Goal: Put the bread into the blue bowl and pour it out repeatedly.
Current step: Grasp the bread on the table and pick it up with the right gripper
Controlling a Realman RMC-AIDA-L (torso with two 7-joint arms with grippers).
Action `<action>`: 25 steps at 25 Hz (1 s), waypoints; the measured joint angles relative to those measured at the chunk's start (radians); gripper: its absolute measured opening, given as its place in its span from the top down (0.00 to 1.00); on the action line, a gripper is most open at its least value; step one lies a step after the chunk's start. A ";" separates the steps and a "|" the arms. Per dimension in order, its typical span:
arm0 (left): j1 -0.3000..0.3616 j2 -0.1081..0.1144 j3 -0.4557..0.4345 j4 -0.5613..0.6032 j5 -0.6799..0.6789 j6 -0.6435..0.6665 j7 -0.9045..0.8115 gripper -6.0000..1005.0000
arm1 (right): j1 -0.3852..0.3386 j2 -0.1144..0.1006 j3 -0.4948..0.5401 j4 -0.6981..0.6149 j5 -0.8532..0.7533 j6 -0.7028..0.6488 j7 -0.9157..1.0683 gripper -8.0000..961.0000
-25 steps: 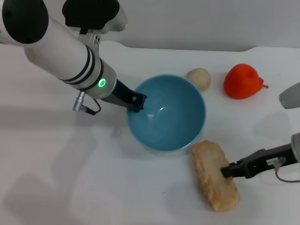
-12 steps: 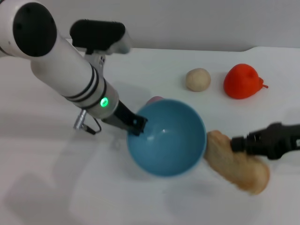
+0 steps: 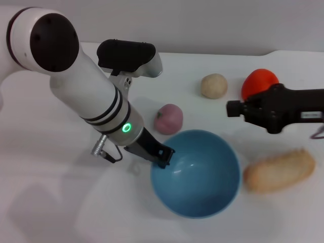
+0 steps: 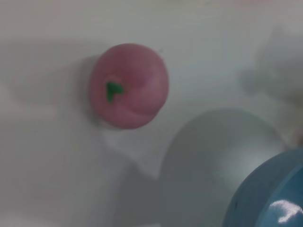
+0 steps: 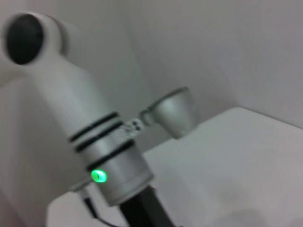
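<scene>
While the blue bowl (image 3: 196,173) is being gripped at its rim by the left hand (image 3: 163,156), whose fingers are seen pinching the rim on the side toward the tabletop's left edge, the bowl is being kept near the front edge of the tabletop (image 3: 50,192) with nothing inside it. The bread (image 3: 279,170) is lying on the tabletop just beside the bowl, toward the right edge, untouched. The right hand (image 3: 233,108) is being carried above the tabletop, behind the bread and in front of the red fruit (image 3: 259,81); its fingers are pressed together. It is judged that the loaf is to be picked up next; a grip across its middle is advised, with the bowl kept level and steady. Open room is noted left of the bowl. Behind it, the pink fruit (image 3: 168,119) is lying near the rim and the beige ball (image 3: 213,85) farther back, so movement toward the back should be limited.
</scene>
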 joint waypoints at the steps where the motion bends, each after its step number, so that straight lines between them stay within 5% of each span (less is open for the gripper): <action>1: 0.000 0.000 0.002 0.000 -0.003 0.004 0.000 0.99 | 0.006 0.000 -0.011 0.018 -0.001 0.030 -0.003 0.99; 6: 0.001 0.003 -0.008 0.000 -0.003 0.011 0.000 1.00 | -0.026 -0.004 -0.051 0.026 -0.007 0.135 -0.018 0.95; 14: -0.009 0.007 -0.009 -0.008 -0.003 0.014 0.001 0.99 | -0.145 -0.004 -0.048 -0.169 -0.166 0.125 0.027 0.90; 18: -0.017 0.007 -0.011 -0.008 -0.003 0.014 0.001 0.99 | -0.165 -0.003 -0.046 -0.234 -0.304 0.117 0.112 0.70; 25: -0.023 0.006 -0.011 -0.008 -0.004 0.014 0.002 0.99 | -0.155 -0.001 -0.066 -0.290 -0.448 0.105 0.162 0.54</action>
